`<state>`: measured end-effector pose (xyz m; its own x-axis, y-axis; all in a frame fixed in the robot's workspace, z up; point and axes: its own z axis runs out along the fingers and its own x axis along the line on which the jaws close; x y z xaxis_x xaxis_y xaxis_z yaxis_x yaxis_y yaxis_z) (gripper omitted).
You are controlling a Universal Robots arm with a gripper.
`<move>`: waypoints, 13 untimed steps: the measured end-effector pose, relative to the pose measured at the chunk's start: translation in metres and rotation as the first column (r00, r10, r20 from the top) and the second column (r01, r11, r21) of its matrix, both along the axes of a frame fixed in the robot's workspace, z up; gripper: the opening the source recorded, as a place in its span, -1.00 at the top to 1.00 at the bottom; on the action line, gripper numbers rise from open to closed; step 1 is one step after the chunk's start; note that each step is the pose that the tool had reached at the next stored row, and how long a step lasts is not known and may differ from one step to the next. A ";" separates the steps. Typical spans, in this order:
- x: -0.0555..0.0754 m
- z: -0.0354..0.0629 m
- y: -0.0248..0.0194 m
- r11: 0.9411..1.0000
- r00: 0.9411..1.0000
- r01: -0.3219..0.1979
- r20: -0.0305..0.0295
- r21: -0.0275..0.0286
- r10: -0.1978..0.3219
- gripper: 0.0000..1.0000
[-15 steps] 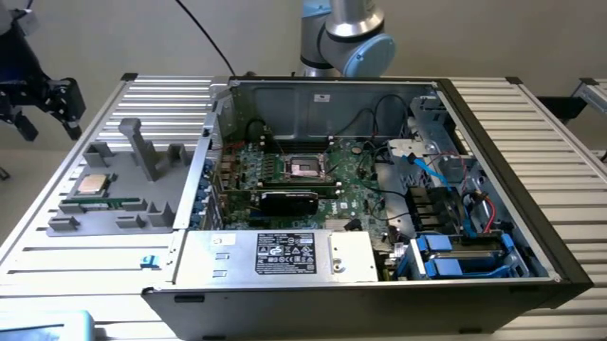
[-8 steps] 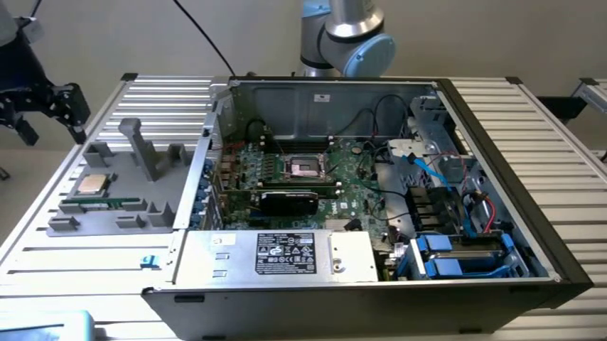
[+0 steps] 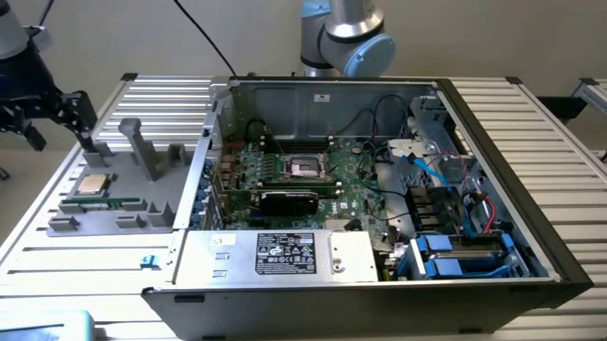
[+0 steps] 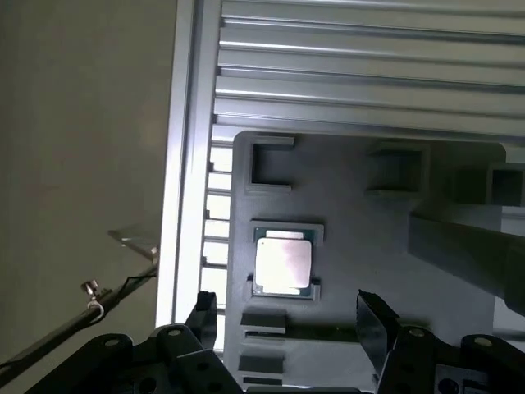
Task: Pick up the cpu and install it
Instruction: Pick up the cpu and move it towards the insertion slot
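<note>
Ribbed aluminium table (image 3: 531, 142), pale wall behind it, beige floor (image 4: 82, 123) past the table edge. A grey fixture tray (image 3: 124, 213) sits on the table directly under the gripper (image 3: 59, 131). An open computer case (image 3: 323, 92) lies well off to the gripper's side, toward the exterior view's right, with the empty motherboard socket (image 3: 305, 165) visible inside. A grey-and-blue arm joint (image 3: 346, 35) rises behind the case. The gripper hangs above the tray, pointing down, clear of it. Its black fingers (image 4: 373, 320) are spread wide and released, nothing between them. The cpu (image 3: 92, 183) lies flat in its tray recess below the gripper, lined up between the two fingers, untouched.
</note>
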<state>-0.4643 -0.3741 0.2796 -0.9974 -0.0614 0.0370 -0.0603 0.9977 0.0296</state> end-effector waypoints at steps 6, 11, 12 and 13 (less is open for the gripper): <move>-0.001 -0.0095 -0.0041 1.000 1.000 0.000 0.000 0.016 0.000 -0.57; -0.001 -0.0184 -0.0122 1.000 1.000 0.001 0.000 0.024 -0.001 -0.57; 0.000 -0.0202 -0.0122 1.000 1.000 0.001 0.000 0.024 -0.001 -0.57; 0.000 -0.0220 -0.0123 1.000 1.000 0.001 0.000 0.024 -0.001 -0.57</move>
